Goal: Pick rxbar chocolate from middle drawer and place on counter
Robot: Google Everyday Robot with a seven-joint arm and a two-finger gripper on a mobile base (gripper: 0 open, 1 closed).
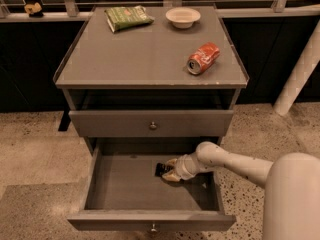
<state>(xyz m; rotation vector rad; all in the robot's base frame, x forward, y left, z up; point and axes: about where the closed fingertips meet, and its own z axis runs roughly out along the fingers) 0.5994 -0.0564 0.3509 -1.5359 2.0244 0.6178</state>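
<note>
The middle drawer (125, 186) is pulled open at the bottom of the grey cabinet. My gripper (168, 171) reaches into it from the right, low over the drawer's back middle. It is shut on the rxbar chocolate (161, 169), a small black bar whose end sticks out to the left between the tan fingers (171, 178). The bar sits just above the drawer floor. The counter (145, 54) is the cabinet's flat grey top, above and behind the gripper.
On the counter lie a green snack bag (128, 18) at the back left, a white bowl (183, 17) at the back, and a red soda can (203, 58) on its side at the right. The upper knobbed drawer (150, 123) is closed. A white pole (300, 74) leans at the right.
</note>
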